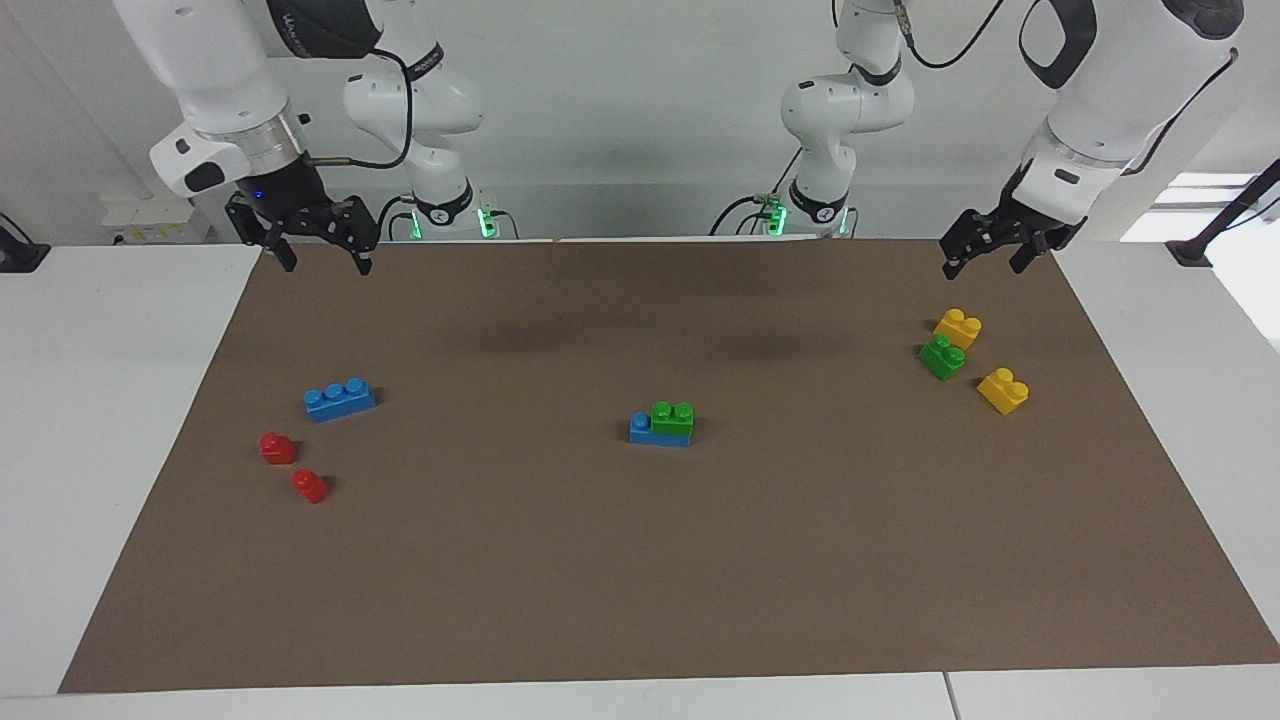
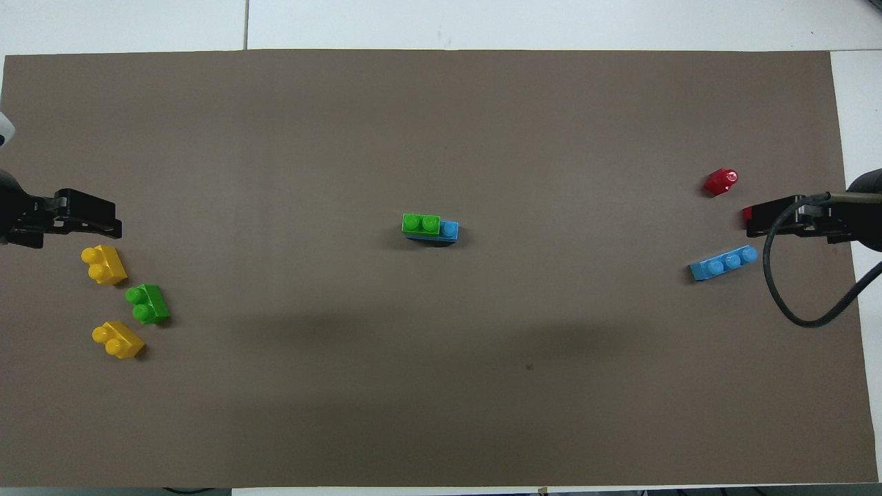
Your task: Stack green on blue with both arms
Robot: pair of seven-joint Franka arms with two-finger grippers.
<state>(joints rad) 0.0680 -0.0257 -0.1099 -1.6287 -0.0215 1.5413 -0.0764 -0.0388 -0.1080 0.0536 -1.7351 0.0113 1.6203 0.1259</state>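
A green brick (image 1: 672, 418) sits stacked on one end of a blue brick (image 1: 648, 430) in the middle of the brown mat, leaving one blue stud bare; the stack also shows in the overhead view, green (image 2: 421, 224) on blue (image 2: 449, 229). A second blue brick (image 1: 340, 399) (image 2: 725, 262) lies toward the right arm's end. A second green brick (image 1: 943, 356) (image 2: 147, 304) lies toward the left arm's end. My right gripper (image 1: 322, 258) (image 2: 747, 219) is open, empty and raised over its end of the mat. My left gripper (image 1: 985, 262) (image 2: 114, 226) is open, empty and raised over its end.
Two yellow bricks (image 1: 957, 327) (image 1: 1003, 390) flank the loose green one. Two red one-stud bricks (image 1: 278, 447) (image 1: 311, 486) lie farther from the robots than the loose blue brick. In the overhead view one red brick (image 2: 721, 181) shows whole; the right gripper covers most of the other.
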